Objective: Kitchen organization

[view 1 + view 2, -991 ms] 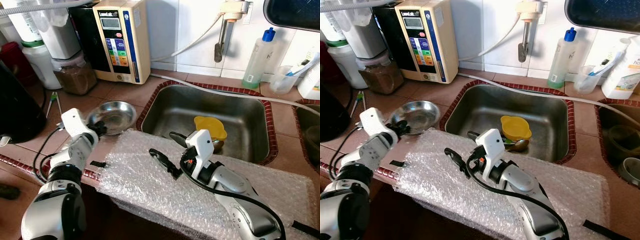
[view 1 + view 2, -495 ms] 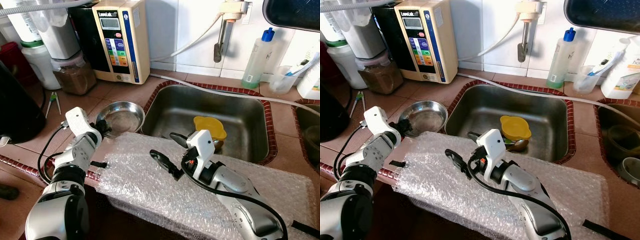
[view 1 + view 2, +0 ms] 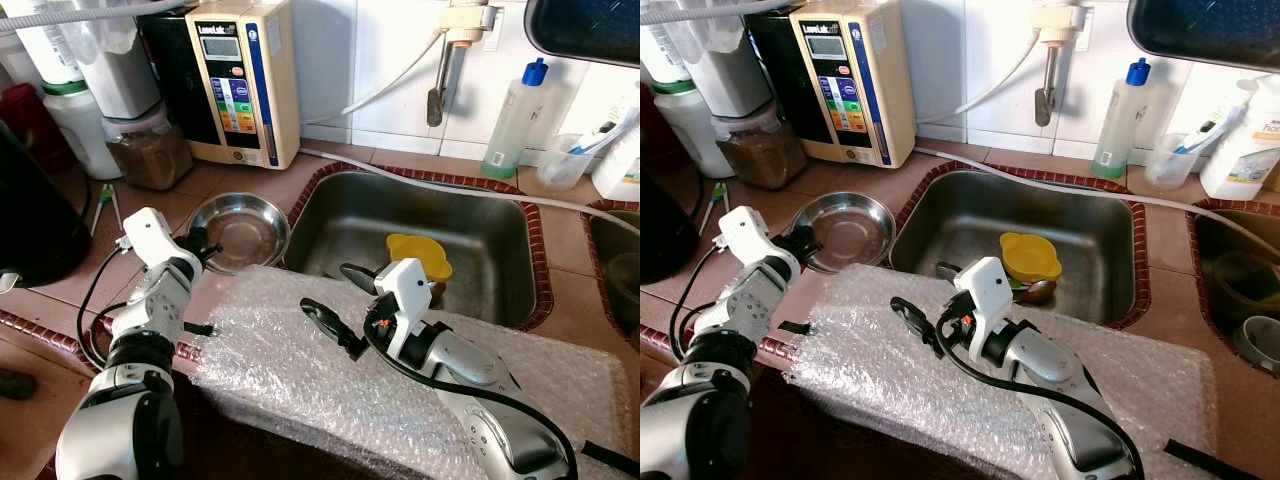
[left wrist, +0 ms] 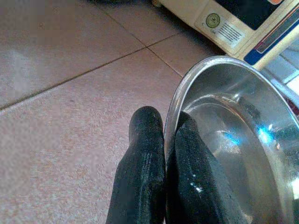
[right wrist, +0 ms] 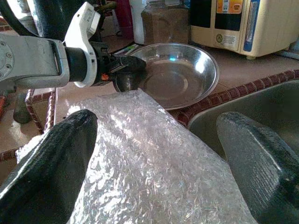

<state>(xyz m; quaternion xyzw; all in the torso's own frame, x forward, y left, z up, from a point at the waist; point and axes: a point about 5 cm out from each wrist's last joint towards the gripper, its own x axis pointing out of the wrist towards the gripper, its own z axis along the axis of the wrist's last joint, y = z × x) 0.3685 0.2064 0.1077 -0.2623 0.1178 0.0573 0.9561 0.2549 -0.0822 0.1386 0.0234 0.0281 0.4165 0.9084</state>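
Left gripper pinched the steel bowl by its rim.
Right gripper gaped over the bubble wrap; next, probably lift the bowl toward the sink.

Left end effector is reaching forward with both black fingers pinched tight on the steel bowl's rim. Right end effector is stretched out low in front, fingers spread wide apart.

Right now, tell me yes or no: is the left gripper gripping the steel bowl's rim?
Yes, the left gripper has its fingers closed on the steel bowl rim, one inside and one outside.
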